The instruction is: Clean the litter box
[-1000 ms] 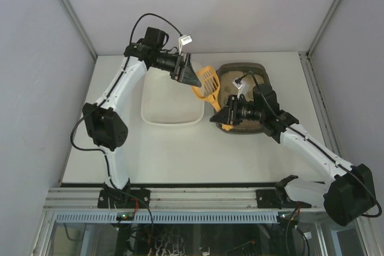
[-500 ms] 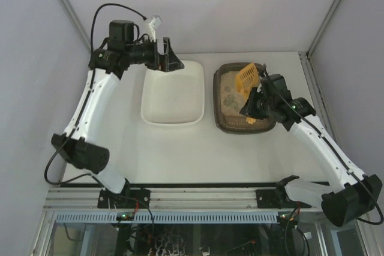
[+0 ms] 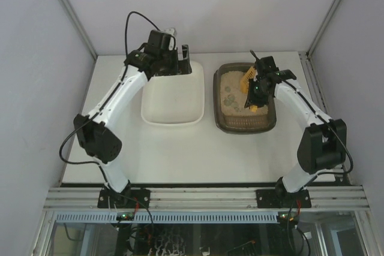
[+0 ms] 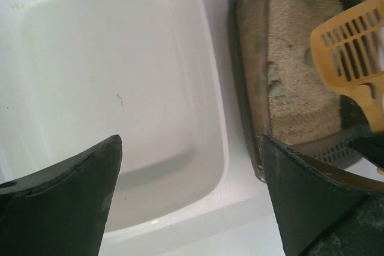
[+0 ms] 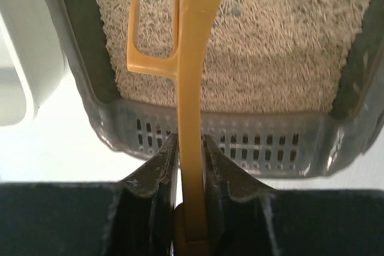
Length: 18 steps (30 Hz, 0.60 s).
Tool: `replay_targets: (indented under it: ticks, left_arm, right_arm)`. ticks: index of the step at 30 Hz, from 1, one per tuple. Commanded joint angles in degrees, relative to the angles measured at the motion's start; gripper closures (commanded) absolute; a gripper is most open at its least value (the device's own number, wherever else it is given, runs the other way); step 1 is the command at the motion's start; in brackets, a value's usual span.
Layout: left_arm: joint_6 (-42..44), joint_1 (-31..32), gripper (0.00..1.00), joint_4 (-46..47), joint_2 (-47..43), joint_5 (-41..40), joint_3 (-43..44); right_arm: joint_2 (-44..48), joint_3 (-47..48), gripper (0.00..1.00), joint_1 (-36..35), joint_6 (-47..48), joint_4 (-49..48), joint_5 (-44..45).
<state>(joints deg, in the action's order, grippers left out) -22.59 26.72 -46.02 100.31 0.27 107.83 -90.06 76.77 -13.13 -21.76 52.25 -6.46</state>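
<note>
The dark brown litter box with beige litter sits right of the white tub. Greenish clumps lie in the litter. My right gripper is shut on the handle of the yellow slotted scoop, above the box's right half. In the right wrist view the gripper clamps the handle edge-on, just before the box's slotted end wall. My left gripper is open and empty, above the tub's right side. The left wrist view shows the gripper, tub, box and scoop.
Tub and box stand side by side at the back of the white table, a narrow gap between them. Grey walls close in the back and both sides. The tub's inside looks bare apart from small specks.
My right arm has folded in toward the box, and the scoop has turned from face-on to edge-on over the litter. My left gripper has shifted along the tub's far end.
</note>
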Motion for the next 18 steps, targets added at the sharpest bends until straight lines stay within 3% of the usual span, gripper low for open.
replay_targets:
  ticks: [1, 5, 9, 18]
  left_arm:
    - [-4.8, 2.7, 0.00, -1.6, 3.1, -4.7, 6.9]
    - [-8.3, 3.5, 0.00, -1.4, 6.0, -2.1, 9.0]
    - [-12.6, 4.0, 0.00, -0.3, 9.3, 5.5, 10.8]
    - [-21.9, 4.8, 0.00, 8.4, 15.5, 18.2, 5.8]
  right_arm:
    - [-5.6, 5.6, 1.00, -0.2, 4.4, -1.7, -1.1]
    - [-11.2, 9.6, 1.00, -1.1, 5.2, -0.6, -0.1]
    - [-14.7, 12.2, 1.00, -1.7, 6.0, -0.2, -0.4]
    - [-16.3, 13.1, 1.00, -1.6, 6.4, -0.6, 0.7]
